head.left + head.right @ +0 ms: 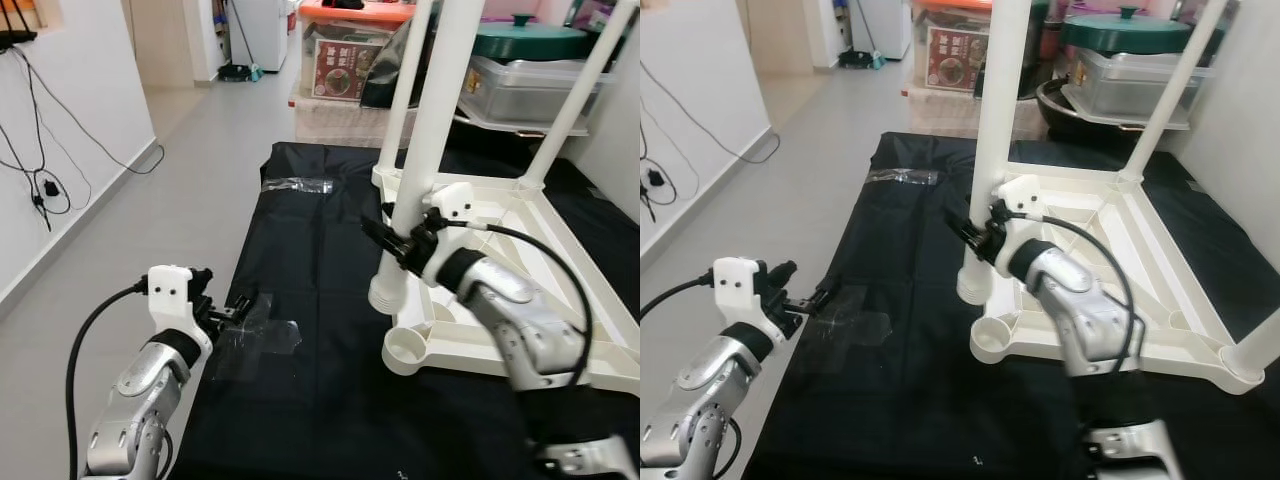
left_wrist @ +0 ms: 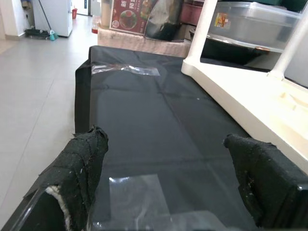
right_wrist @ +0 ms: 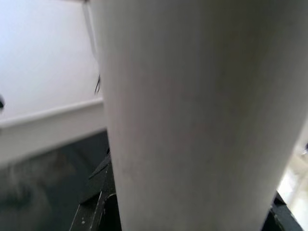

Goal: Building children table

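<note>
The right gripper (image 1: 397, 243) pinched a white leg (image 1: 420, 150), its foot in the air near the upturned tabletop's (image 1: 520, 220) corner socket (image 1: 408, 350). The left gripper (image 1: 232, 305) hovered spread over the sheet's taped edge.

Right end effector (image 1: 392, 240) clamped, left end effector (image 1: 232, 306) spread.

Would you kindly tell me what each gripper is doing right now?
Left gripper: open, holding nothing, above the black sheet.
Right gripper: shut on the white leg.
</note>
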### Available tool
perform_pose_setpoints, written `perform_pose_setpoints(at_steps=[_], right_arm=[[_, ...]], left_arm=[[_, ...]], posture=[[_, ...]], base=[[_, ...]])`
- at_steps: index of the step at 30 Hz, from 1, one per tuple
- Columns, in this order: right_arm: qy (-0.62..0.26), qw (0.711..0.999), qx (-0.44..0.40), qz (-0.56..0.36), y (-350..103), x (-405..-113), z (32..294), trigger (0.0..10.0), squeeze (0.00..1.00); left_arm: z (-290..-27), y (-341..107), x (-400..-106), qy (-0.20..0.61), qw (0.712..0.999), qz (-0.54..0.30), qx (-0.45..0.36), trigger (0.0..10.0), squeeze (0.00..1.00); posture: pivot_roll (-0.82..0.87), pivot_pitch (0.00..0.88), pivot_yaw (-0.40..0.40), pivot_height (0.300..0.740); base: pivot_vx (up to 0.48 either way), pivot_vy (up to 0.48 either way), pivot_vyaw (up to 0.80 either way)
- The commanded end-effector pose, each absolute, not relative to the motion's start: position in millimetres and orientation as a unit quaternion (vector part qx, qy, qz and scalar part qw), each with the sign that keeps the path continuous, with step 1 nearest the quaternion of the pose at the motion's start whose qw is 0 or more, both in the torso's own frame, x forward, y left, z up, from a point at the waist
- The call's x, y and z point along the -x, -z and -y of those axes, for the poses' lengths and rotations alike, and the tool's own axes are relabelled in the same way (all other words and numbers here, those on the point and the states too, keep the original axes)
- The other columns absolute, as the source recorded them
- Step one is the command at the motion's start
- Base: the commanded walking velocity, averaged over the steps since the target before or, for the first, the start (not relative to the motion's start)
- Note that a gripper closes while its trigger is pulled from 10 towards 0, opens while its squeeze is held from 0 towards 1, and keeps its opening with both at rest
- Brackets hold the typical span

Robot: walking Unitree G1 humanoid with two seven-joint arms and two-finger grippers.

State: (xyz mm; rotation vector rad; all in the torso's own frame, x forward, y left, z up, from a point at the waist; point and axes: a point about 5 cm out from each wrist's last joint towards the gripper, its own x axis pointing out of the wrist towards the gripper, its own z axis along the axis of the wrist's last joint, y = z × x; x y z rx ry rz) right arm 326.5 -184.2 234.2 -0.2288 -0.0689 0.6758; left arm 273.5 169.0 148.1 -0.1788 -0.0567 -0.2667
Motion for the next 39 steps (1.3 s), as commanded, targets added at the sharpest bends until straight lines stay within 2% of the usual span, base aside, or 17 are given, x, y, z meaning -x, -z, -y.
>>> perform_pose_setpoints(at_steps=[1,10,14,17,20,26,39], right_arm=[[-0.368,0.92,0.131,0.033,-234.8,-323.7,181.5,10.0,0.0],[-0.423,0.892,0.158,0.002,-226.2,-309.0,185.4,10.0,0.0],[-0.428,0.89,0.159,0.002,-225.2,-307.7,183.2,10.0,0.0],[-0.436,0.886,0.159,0.002,-223.7,-306.0,180.1,10.0,0.0],[-0.464,0.872,0.153,-0.003,-210.5,-298.3,164.2,10.0,0.0],[-0.485,0.861,0.156,-0.013,-203.7,-291.1,160.4,10.0,0.0],[-0.488,0.863,0.128,-0.026,-187.1,-284.5,154.3,10.0,0.0]], left_arm=[[-168.9,-149.1,-271.6,0.138,0.986,0.028,0.085,10.0,0.0],[-169.4,-149.2,-270.5,0.139,0.986,0.028,0.085,10.0,0.0],[-169.5,-149.2,-270.5,0.139,0.986,0.027,0.085,10.0,0.0],[-169.6,-149.1,-270.7,0.139,0.986,0.027,0.084,10.0,0.0],[-170.3,-150.0,-272.3,0.137,0.987,0.028,0.084,10.0,0.0],[-172.8,-149.7,-271.9,0.132,0.987,0.029,0.084,10.0,0.0],[-175.7,-148.5,-273.6,0.12,0.988,0.029,0.089,10.0,0.0]], posture=[[-0.02,0.0,-0.08,0.74],[-0.02,0.0,-0.079,0.74],[-0.02,0.0,-0.079,0.74],[-0.02,0.0,-0.077,0.74],[-0.02,0.0,-0.078,0.74],[-0.02,0.0,-0.083,0.74],[-0.02,0.0,-0.089,0.74]], base=[[0.0,0.0,0.0],[0.0,0.0,0.0],[0.0,0.0,0.0],[0.0,0.0,0.0],[0.0,0.0,0.0],[0.0,0.0,0.0],[0.0,0.0,0.0]])
